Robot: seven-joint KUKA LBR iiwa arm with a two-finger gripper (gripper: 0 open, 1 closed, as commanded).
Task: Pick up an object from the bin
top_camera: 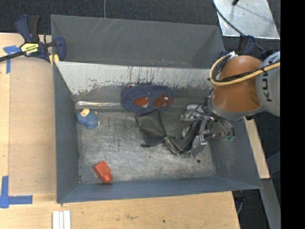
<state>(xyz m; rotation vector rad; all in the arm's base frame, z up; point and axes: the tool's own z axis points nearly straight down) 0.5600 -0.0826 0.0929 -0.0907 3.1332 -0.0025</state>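
Observation:
My gripper (199,136) hangs low at the right side of the bin, under the orange wrist cover. Right beside it, to its left, a small dark flat piece (173,145) lies on the floor. A dark grey crumpled pouch (151,128) lies next to that piece, in the middle of the bin. Behind the pouch, against the back wall, rests a blue oval thing with two red patches (146,99). I see nothing held in the gripper.
A small blue figure with a pale head (88,119) lies at the left. An orange-red block (102,171) sits near the front left corner. Bare floor stretches between them and the pouch. The right wall is close behind the gripper.

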